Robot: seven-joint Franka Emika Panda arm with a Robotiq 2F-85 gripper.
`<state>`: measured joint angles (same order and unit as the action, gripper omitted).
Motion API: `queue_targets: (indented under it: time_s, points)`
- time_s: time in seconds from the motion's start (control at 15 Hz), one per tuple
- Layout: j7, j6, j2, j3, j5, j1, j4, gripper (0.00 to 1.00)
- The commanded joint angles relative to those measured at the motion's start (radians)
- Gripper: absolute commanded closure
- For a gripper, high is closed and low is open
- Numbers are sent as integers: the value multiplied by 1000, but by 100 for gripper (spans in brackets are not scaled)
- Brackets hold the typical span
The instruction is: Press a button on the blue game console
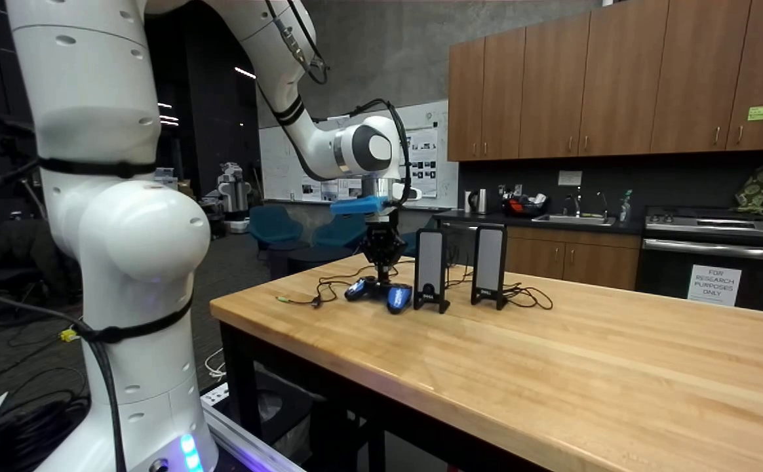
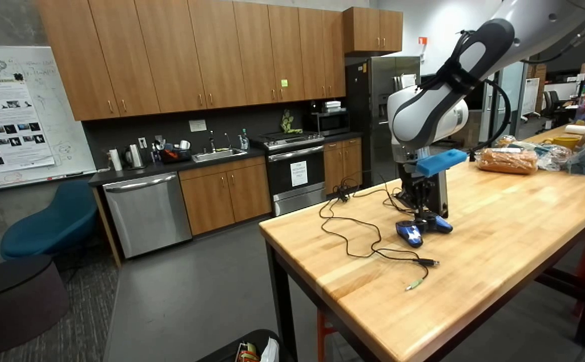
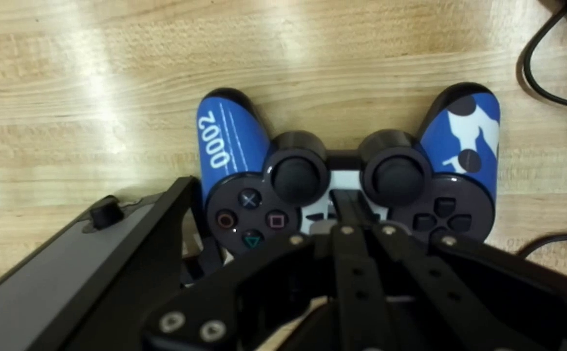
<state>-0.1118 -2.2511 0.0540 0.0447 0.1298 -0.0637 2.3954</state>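
The wooden table (image 1: 552, 367) spreads beneath me, and my white arm (image 1: 129, 223) bends out over it. 2 upright black speakers (image 1: 430, 262), both marked DELL in an exterior view, stand side by side on the wood. My claw (image 3: 347, 202) points straight down at the middle of the blue game console (image 3: 345, 178), its 2 fingers together; whether the tips press on it, I cannot tell. The console, shaped like a gamepad, lies flat on the table just beside the nearer speaker, with 0002 printed in white on 1 of its 2 blue grips (image 3: 247, 136). Slighter still, thin black cables (image 2: 343, 193) trail over the wood near it. Smallest are its 2 dark thumbsticks (image 3: 295, 181), left and right of my fingertips in the wrist view, and 4 buttons (image 3: 277, 220) marked cross, circle, square and triangle.
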Motion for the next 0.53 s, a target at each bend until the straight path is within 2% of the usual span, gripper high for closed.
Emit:
queue_targets:
  time_s: [0.0, 0.47]
  points:
    - [3, 0, 18, 7, 3, -3, -16, 100]
    - [21, 24, 60, 11, -9, -3, -56, 100]
